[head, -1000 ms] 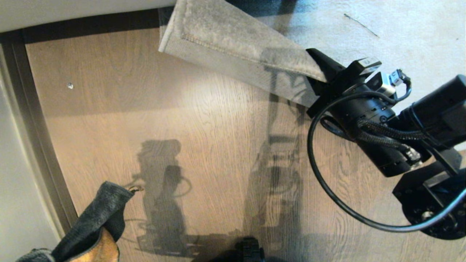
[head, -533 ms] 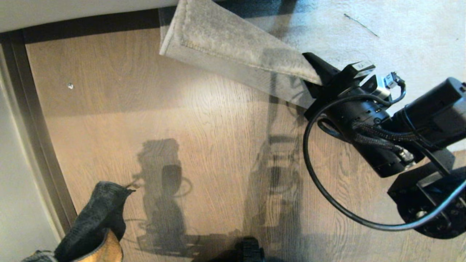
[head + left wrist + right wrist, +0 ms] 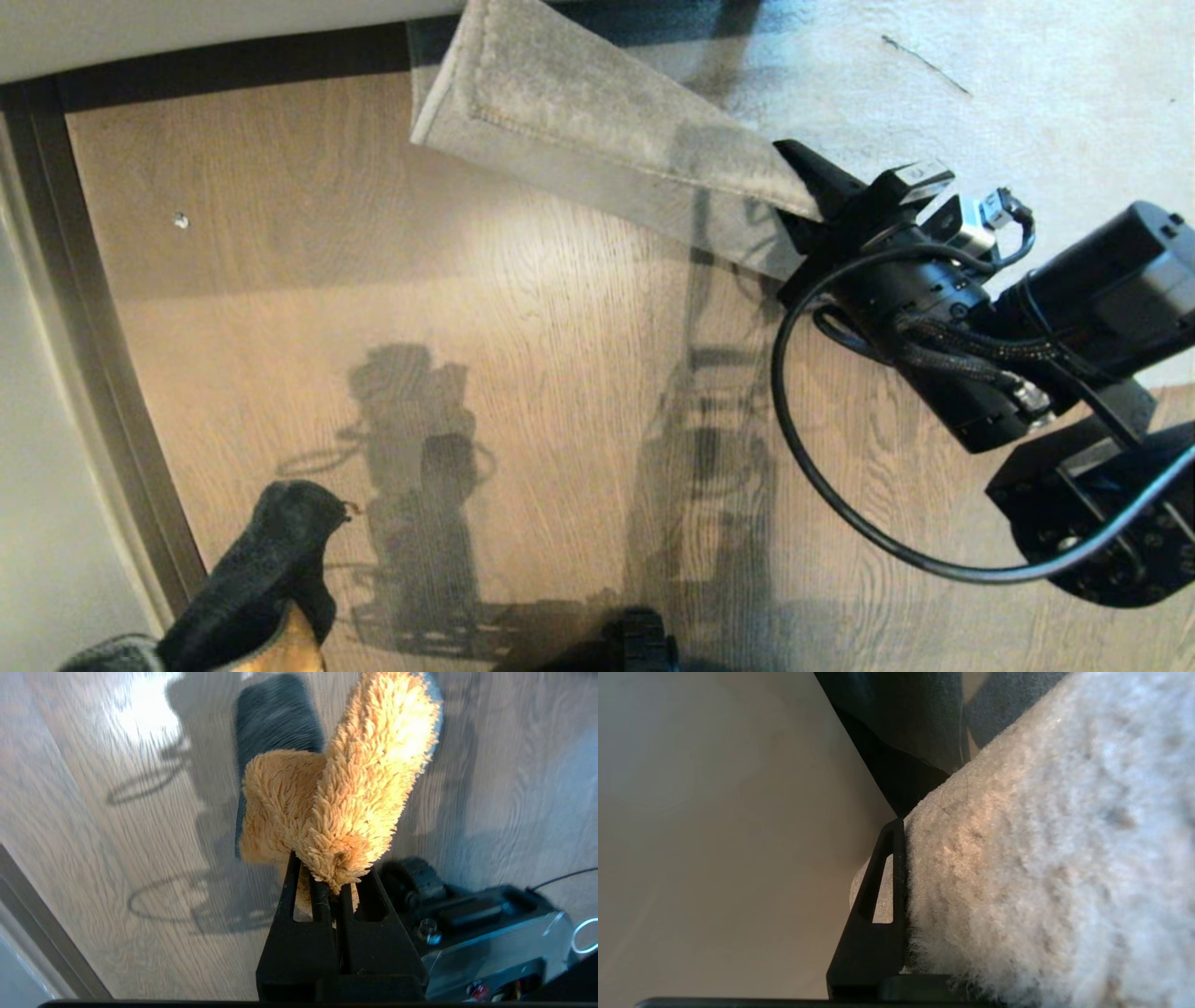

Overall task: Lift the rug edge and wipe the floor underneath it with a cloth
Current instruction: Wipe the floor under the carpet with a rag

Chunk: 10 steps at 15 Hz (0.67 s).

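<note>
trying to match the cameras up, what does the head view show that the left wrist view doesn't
Only the head view shows the right gripper shut on the lifted edge of the light grey short-pile rug, folded back over itself.

Only the left wrist view shows the left gripper pinching the cloth's fluffy mustard-tan face.

Both show the small dark grey and mustard-tan cloth above the light brown wood-grain floor.

The cloth (image 3: pixel 336 798) is pinched between the closed black fingers (image 3: pixel 303 924) of the left gripper (image 3: pixel 332 891), its fluffy mustard-tan face shown and a dark grey fold seen behind. Beneath the cloth, the wood-grain floor (image 3: pixel 93 835) is crossed by shadows. Beside the gripper, a dark machine part (image 3: pixel 486 933) is seen.
</note>
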### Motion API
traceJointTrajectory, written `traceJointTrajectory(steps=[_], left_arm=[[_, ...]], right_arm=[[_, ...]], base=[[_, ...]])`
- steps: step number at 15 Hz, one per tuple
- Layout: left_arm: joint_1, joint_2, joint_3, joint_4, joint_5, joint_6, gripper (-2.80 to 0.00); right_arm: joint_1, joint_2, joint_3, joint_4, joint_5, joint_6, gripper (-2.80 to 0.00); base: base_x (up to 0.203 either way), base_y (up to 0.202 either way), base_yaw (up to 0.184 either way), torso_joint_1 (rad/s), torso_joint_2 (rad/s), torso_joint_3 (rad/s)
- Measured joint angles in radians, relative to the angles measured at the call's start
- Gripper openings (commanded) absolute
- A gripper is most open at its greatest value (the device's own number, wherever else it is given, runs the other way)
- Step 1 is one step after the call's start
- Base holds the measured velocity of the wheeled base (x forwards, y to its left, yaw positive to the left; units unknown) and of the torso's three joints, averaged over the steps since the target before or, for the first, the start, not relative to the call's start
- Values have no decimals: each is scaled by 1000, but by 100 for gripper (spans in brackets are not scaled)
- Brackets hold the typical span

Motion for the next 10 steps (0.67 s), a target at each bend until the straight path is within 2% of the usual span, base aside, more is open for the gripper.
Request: traceJointTrajectory(steps=[3, 5, 10], left_arm=[[0, 210, -53, -151, -35, 3, -280], [-18, 391, -64, -321, -62, 16, -280], [-197, 798, -37, -683, -73, 64, -280]], right_arm=[[-4, -2, -13, 1, 0, -1, -280], [-10, -1, -24, 1, 0, -2, -280], [-37, 17, -77, 3, 2, -4, -280]], base=[[0, 0, 0, 0, 0, 0], [0, 0, 0, 0, 0, 0], [0, 0, 0, 0, 0, 0]])
